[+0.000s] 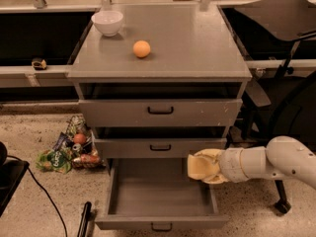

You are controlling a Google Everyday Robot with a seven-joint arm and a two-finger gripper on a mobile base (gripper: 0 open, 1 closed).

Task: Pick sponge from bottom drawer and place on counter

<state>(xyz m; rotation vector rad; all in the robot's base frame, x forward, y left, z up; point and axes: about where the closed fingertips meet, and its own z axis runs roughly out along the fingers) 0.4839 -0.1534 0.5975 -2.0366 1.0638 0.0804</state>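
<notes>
Gripper (204, 166) at right edge of the open bottom drawer (148, 195) — jaws pinching the sponge (196, 167).

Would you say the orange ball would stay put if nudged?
Probably not: round on the flat counter, the ball likely rolls. No rim shows, so it might drop off. The claw, over the drawer's right side, holds the sponge.
</notes>
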